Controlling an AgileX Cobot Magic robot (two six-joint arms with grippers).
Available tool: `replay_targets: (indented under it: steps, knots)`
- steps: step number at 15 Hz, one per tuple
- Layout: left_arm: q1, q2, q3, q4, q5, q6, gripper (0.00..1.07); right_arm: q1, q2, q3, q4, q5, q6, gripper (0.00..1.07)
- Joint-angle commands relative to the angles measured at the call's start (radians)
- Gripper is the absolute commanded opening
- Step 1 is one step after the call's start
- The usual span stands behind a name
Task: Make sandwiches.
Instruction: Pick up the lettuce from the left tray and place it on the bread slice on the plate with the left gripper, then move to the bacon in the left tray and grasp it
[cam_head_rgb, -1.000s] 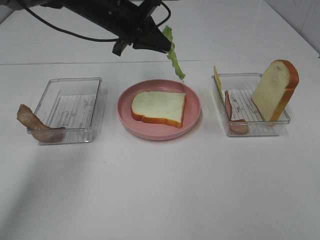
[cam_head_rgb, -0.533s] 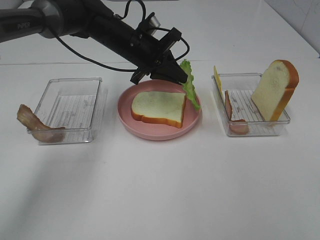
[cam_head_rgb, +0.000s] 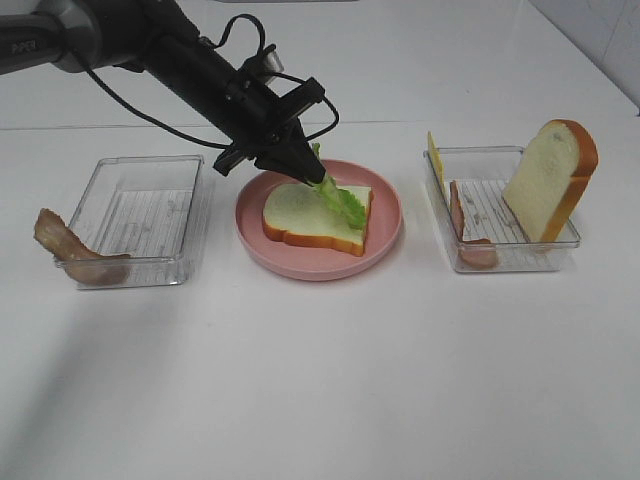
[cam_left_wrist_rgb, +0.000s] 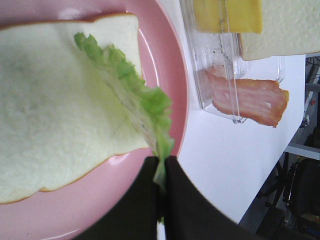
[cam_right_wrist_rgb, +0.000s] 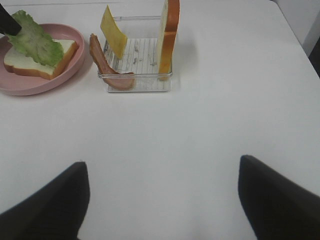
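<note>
A white bread slice (cam_head_rgb: 305, 218) lies flat on the pink plate (cam_head_rgb: 385, 235). My left gripper (cam_head_rgb: 300, 168) is shut on one end of a green lettuce leaf (cam_head_rgb: 341, 202), whose free end rests on the bread. The left wrist view shows the leaf (cam_left_wrist_rgb: 125, 87) draped across the bread (cam_left_wrist_rgb: 50, 110) from the closed gripper (cam_left_wrist_rgb: 161, 172). A second bread slice (cam_head_rgb: 552, 180) stands upright in the right tray, with yellow cheese (cam_head_rgb: 435, 158) and a meat strip (cam_head_rgb: 461, 225). My right gripper (cam_right_wrist_rgb: 162, 200) is open and empty above bare table, out of the exterior view.
A clear left tray (cam_head_rgb: 140, 215) has a meat strip (cam_head_rgb: 70, 250) hanging over its near left corner. The clear right tray (cam_head_rgb: 505, 258) sits right of the plate. The left arm and its cable reach in from the back left.
My left gripper has come down and slightly left with the lettuce. The leaf hung in the air behind the plate; now its end lies on the bread slice.
</note>
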Motion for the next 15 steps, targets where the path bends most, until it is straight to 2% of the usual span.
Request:
replay_targets:
  steps: [1, 2, 3, 4, 6, 8, 10, 12, 15]
  knots:
    - [0.005, 0.001, -0.006, 0.041, 0.022, -0.013, 0.00, -0.006, -0.015, 0.003, 0.001, -0.011, -0.006, 0.78]
    - [0.005, 0.001, -0.006, 0.041, 0.022, -0.013, 0.00, -0.006, -0.015, 0.003, 0.001, -0.011, -0.006, 0.78]
    - [0.005, 0.001, -0.006, 0.098, 0.020, -0.043, 0.00, -0.006, -0.015, 0.003, 0.001, -0.011, -0.006, 0.78]
    - [0.005, 0.001, -0.006, 0.158, 0.023, -0.084, 0.09, -0.006, -0.015, 0.003, 0.001, -0.011, -0.006, 0.78]
    - [0.005, 0.001, -0.006, 0.166, 0.023, -0.086, 0.28, -0.006, -0.015, 0.003, 0.001, -0.011, -0.006, 0.78]
    - [0.005, 0.000, -0.014, 0.167, 0.019, -0.078, 0.55, -0.006, -0.015, 0.003, 0.001, -0.011, -0.006, 0.78]
    - [0.005, 0.000, -0.055, 0.186, 0.019, -0.072, 0.72, -0.006, -0.015, 0.003, 0.001, -0.011, -0.006, 0.78]
    - [0.005, -0.011, -0.126, 0.240, 0.018, -0.077, 0.75, -0.006, -0.015, 0.003, 0.001, -0.011, -0.006, 0.78]
    - [0.005, -0.049, -0.220, 0.412, 0.055, -0.177, 0.75, -0.006, -0.015, 0.003, 0.001, -0.011, -0.006, 0.78]
